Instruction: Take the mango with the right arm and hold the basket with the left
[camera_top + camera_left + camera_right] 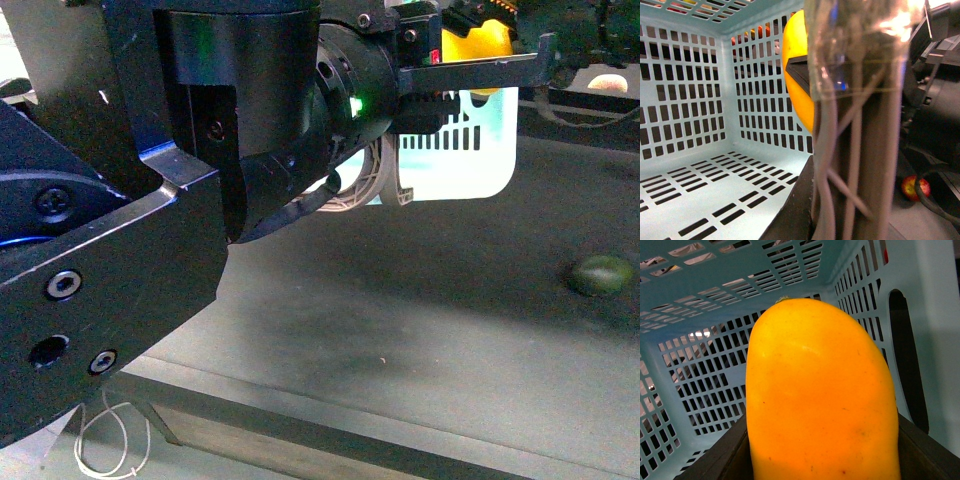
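R tool (822, 457): closed on the mango (822, 390). Dark jaws show at both lower flanks of the fruit, pressed against it. Fruit fills most of the R wrist view, yellow-orange, smooth skin w/ a few small specks.

Mango position: front view puts it at the top edge of the basket (470, 160), partly behind a long black finger. Both wrist views show slotted turquoise walls behind it. L wrist view shows it up near a side wall, w/ a black jaw across its face, well clear of the basket floor. Not touching the floor as far as seen.

L tool (450, 90): sits at the basket's upper rim. The grey-brown handles (860, 150) run straight across the L wrist view, very close and blurred, w/ one dark jaw edge at their base. Reads as closed on the handles. Jaw gap itself is hidden, so can't say how tight.

Basket: slotted side faces the front cam. Interior is bare apart from the mango. Can't tell if its base rests on the tabletop (400, 320).

Also noted: dark green oval fruit (602, 275) on the tabletop, well apart from the basket, to the robot's R. Small red-yellow fruit (915, 187) outside the basket, low in the L wrist view. L arm's black housing blocks much of the front view. White cord loop (110, 440) hangs below it.
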### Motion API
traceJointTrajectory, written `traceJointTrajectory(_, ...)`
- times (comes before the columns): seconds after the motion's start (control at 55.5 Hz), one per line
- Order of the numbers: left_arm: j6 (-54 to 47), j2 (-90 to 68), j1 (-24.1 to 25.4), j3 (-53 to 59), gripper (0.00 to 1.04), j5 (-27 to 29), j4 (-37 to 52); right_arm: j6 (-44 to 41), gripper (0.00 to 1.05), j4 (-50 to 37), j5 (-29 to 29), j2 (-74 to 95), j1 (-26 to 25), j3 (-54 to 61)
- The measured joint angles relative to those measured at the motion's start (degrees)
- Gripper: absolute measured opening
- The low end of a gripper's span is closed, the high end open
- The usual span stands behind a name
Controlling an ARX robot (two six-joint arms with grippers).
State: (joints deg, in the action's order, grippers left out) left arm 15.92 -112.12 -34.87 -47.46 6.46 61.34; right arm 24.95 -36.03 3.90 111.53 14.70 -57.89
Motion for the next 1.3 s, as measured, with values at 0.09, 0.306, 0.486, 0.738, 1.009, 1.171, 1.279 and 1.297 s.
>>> traceJointTrajectory(0.09, 0.0, 0.0, 0.0, 0.0, 0.05, 0.0, 0.0, 0.2, 0.61, 0.3, -0.9, 1.4, 0.1, -1.1)
traceJointTrajectory(0.306, 0.0, 0.0, 0.0, 0.0, 0.05, 0.0, 0.0, 0.4, 0.61, 0.5, -2.8, 3.4, 0.1, -1.7)
traceJointTrajectory(0.486, 0.0, 0.0, 0.0, 0.0, 0.05, 0.0, 0.0, 0.6, 0.86, -0.5, -3.5, 3.8, 0.0, -1.7)
traceJointTrajectory(0.738, 0.5, -0.4, 0.0, 0.2, 0.05, -0.4, 0.0, 2.9, 0.96, -2.8, -3.3, 0.2, -0.7, 0.6)
traceJointTrajectory(1.009, 0.7, -0.6, 0.1, 0.2, 0.05, 0.5, 0.0, 7.1, 0.96, -6.3, -5.3, -15.9, -6.2, 14.3)
traceJointTrajectory(1.171, 0.6, -0.6, 0.1, 0.2, 0.05, 0.5, 0.0, 7.5, 0.96, -5.8, -5.3, -24.3, -11.3, 23.5)
traceJointTrajectory(1.279, 0.7, -0.6, 0.1, 0.2, 0.05, 0.0, 0.0, 7.2, 0.96, -4.7, -4.2, -32.0, -16.4, 30.8)
traceJointTrajectory(1.297, 0.7, -0.6, 0.1, 0.2, 0.05, -0.1, 0.0, 7.1, 0.96, -4.5, -4.2, -33.4, -17.4, 32.1)
